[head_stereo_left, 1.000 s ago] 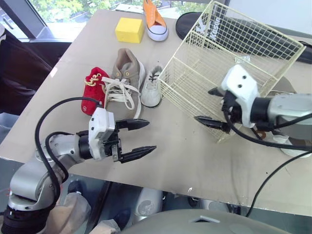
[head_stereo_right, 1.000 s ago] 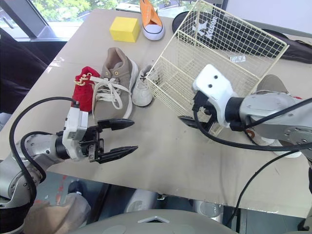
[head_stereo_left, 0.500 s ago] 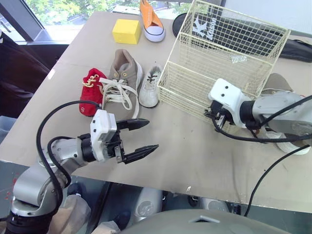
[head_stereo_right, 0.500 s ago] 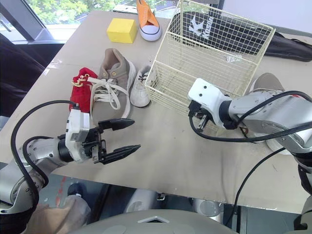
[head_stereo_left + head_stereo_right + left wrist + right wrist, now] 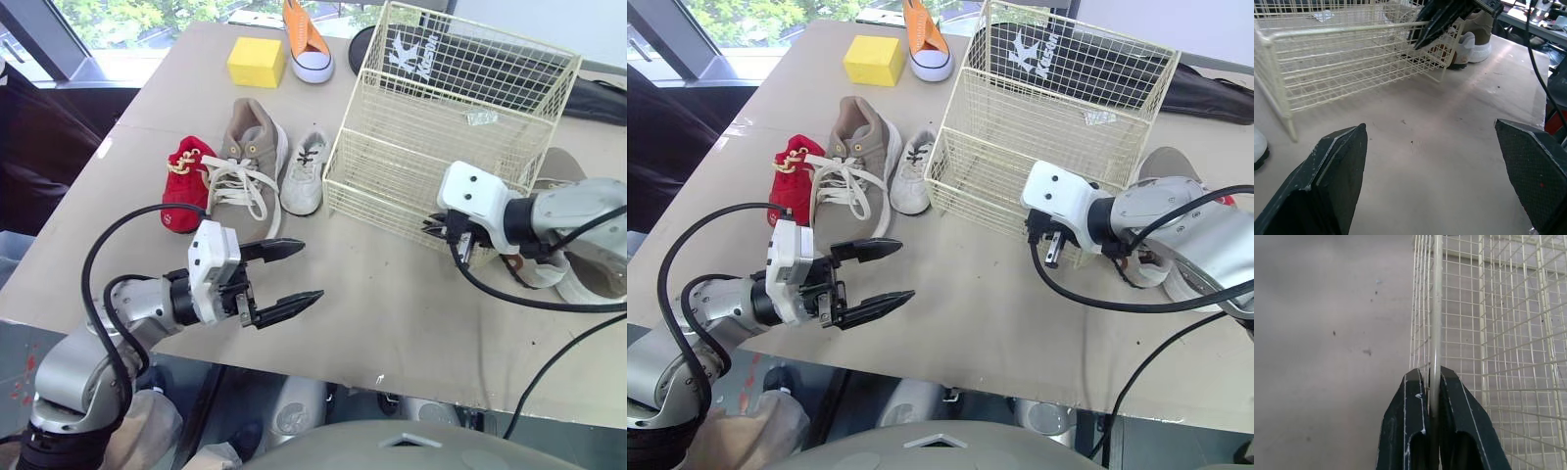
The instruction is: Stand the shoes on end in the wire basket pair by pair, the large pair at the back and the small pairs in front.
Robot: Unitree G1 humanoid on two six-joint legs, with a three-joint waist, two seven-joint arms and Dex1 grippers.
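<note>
Right end effector [image 5: 1431,377] clamped on wire basket [image 5: 392,181]; yellow block [image 5: 258,61] well apart.

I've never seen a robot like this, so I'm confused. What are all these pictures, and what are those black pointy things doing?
It's a robot with two arms. Each ends in a gripper: two black fingers that pinch like tongs. The two big pictures come from cameras on its head, looking down at a table. The other two come from cameras on its wrists, looking along the fingers. The left gripper is open over the table, holding nothing. The right gripper is pinching a wire of the basket. On the table lie a red shoe, a tan shoe and a white shoe side by side, with an orange shoe and a yellow block further back. No shoes are in the basket yet.
</note>
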